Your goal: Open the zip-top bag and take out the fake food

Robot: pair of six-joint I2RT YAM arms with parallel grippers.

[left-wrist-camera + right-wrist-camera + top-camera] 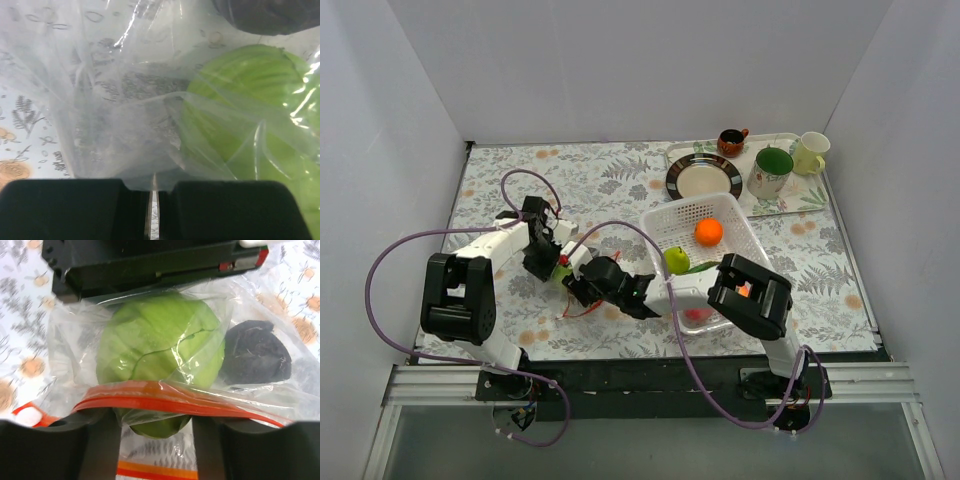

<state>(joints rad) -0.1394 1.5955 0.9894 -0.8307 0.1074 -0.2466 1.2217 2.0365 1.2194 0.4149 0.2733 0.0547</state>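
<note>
- Left of centre in the overhead view, wedged between the two wrists: the zip-top bag [561, 271], just left of the white mesh basket [665, 222].
- Inside the bag, at the centre of the right wrist view: a lime-green apple [160, 345], with a small near-black piece [255, 355] just to its right, both under crinkled film.
- Across the lower part of that view, running left to right: the orange-red zip strip [175, 401], long axis square to the reach of the right gripper [156, 440]. A second orange lip at the bottom edge, so the mouth apparently parted toward this arm.
- On the right gripper: jaws partly apart, the apple's lower end filling the gap between them. Clamped or merely framing it, cannot tell.
- On the left gripper [152, 187], at the bottom of its own view and the top of the right wrist view: jaws all but closed, only a sliver between, pinching clear film at the bag's far end, opposite the zip.
- Judged from this: right arm the nearer to the mouth, apple straight ahead of its jaws; left arm suited as anchor for a pull toward the lower edge of the right wrist view.
- In the basket: an orange ball [708, 232] and another green apple [677, 260].
</note>
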